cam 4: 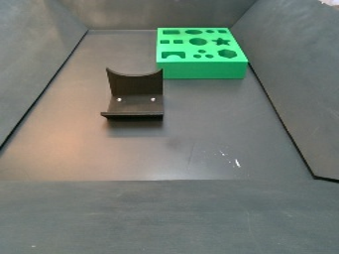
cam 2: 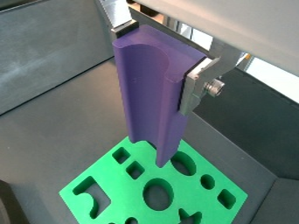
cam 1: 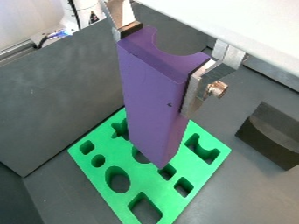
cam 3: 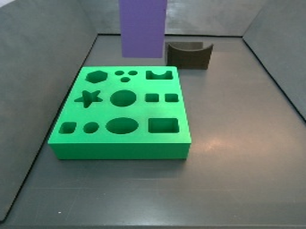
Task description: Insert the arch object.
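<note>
One purple block point(cam 1: 152, 96), tall and slab-like, hangs upright above the green board point(cam 1: 100, 153), its long axis vertical and its lower end pointing down at the cutouts, clear of the board. A curved notch shows at its upper end in both wrist views. The claw point(cam 2: 163, 54) is closed on the block's upper part, one silver finger point(cam 2: 201, 83) pressed flat against its side. In a side view the block point(cam 3: 142, 27) hovers over the board's point(cam 3: 120, 143) far edge, near the dark fixture point(cam 3: 189, 54) on the table point(cam 3: 227, 170).
</note>
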{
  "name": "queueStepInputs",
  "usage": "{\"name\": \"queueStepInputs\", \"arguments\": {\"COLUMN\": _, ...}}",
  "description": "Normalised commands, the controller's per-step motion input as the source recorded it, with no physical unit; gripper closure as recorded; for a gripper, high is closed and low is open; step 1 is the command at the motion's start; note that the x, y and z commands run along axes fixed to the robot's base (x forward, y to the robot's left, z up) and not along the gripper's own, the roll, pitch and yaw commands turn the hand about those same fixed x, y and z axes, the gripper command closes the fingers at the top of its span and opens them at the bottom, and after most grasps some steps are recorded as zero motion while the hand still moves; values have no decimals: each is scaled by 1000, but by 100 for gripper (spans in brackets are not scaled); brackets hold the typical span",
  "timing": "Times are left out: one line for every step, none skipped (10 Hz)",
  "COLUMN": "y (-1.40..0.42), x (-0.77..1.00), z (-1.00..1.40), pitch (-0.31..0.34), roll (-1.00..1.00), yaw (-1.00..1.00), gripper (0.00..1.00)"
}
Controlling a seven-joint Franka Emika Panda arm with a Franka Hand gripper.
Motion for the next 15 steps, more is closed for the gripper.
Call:
{"name": "queueStepInputs", "arguments": {"y": 0, "x": -71, "z": 0, "pitch": -1, "roll": 0, "yaw": -26, "gripper": 100}}
{"name": "queueStepInputs", "arguments": {"y": 103, "x": -46, "z": -20, "pitch": 0, "roll": 31, "yaw": 0, "gripper": 100}}
{"name": "queueStepInputs", "arguments": {"y": 386, "x": 183, "z": -626, "pitch": -131, "roll": 199, "yaw": 83, "gripper": 100}}
{"name": "queueStepInputs", "arguments": {"y": 437, "x": 309, "z": -703, "pitch": -119, "roll": 166, "yaw": 74, "gripper": 100}}
{"name": "queueStepInputs", "arguments": {"y": 631, "x": 346, "z": -769, "pitch": -104, "roll": 144, "yaw": 29, "gripper": 100}}
{"name": "queueStepInputs", "arguments": {"y": 623, "x": 351, "z": -786, "pitch": -97, "roll": 139, "yaw": 3, "gripper": 100}}
{"name": "queueStepInputs", "arguments": {"y": 614, "x": 343, "z": -771, "pitch": -90, "roll": 159, "yaw": 0, "gripper": 100}}
{"name": "queueStepInputs", "arguments": {"y": 446, "x": 274, "z": -634, "pitch": 0, "roll": 143, "yaw": -131, "gripper": 100}}
{"name": "queueStepInputs", "arguments": {"y": 286, "x": 57, "z": -446, "pitch": 0, "roll": 0, "yaw": -289, "gripper": 100}}
{"name": "queueStepInputs", "arguments": {"y": 269, "x": 71, "z": -380, "pitch": 0, "roll": 0, "yaw": -286, "gripper": 100}}
{"name": "queueStepInputs", "arguments": {"y": 291, "x": 26, "z": -274, "pitch": 0, "roll": 0, "yaw": -226, "gripper": 100}}
{"name": "queueStepInputs", "arguments": {"y": 306, "x": 0, "z": -189, "pitch": 0, "roll": -3, "yaw": -137, "gripper": 100}}
{"name": "queueStepInputs", "arguments": {"y": 191, "x": 54, "z": -237, "pitch": 0, "roll": -24, "yaw": -60, "gripper": 100}}
{"name": "queueStepInputs", "arguments": {"y": 14, "x": 0, "z": -320, "pitch": -96, "roll": -40, "yaw": 0, "gripper": 100}}
{"name": "queueStepInputs", "arguments": {"y": 0, "x": 63, "z": -317, "pitch": -81, "roll": -73, "yaw": 31, "gripper": 100}}
